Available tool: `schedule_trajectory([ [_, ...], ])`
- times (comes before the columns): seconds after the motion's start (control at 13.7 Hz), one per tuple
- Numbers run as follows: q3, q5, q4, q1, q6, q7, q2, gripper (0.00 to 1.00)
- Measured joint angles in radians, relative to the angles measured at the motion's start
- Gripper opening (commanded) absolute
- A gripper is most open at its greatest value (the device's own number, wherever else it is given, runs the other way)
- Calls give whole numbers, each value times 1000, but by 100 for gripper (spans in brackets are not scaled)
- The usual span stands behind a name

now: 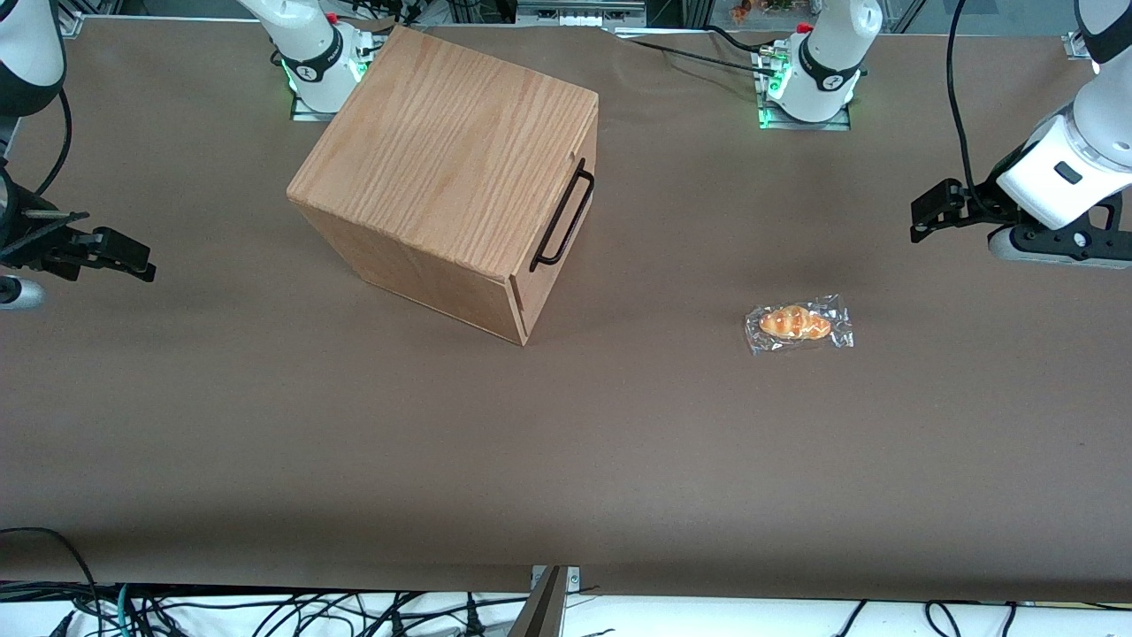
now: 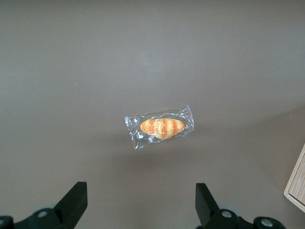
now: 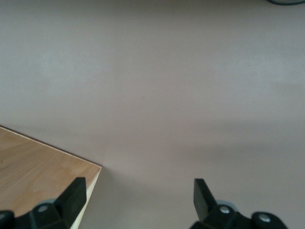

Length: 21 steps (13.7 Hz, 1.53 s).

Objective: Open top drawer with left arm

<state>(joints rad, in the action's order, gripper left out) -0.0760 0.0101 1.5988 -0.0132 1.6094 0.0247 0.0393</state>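
Note:
The light oak box (image 1: 442, 168) stands on the brown table toward the parked arm's end. Its top drawer (image 1: 546, 232) is shut flush, its front turned toward the working arm's end, with the thin black wire handle (image 1: 563, 217) running along it. My left gripper (image 1: 926, 218) hangs above the table at the working arm's end, well away from the handle. It is open with nothing between its fingers (image 2: 76, 199). A corner of the box (image 2: 298, 188) shows in the left wrist view, where the gripper (image 2: 141, 195) hovers over the wrapped bread roll.
A wrapped bread roll (image 1: 799, 324) (image 2: 161, 127) lies on the table between the box and my gripper, nearer the front camera than both. The box top (image 3: 38, 162) also shows in the right wrist view. Cables run along the table's near edge.

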Motion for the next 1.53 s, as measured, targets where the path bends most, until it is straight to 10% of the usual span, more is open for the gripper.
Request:
schedule_trajectory([
  [1.53, 1, 0, 0, 0, -39, 2, -2, 100],
])
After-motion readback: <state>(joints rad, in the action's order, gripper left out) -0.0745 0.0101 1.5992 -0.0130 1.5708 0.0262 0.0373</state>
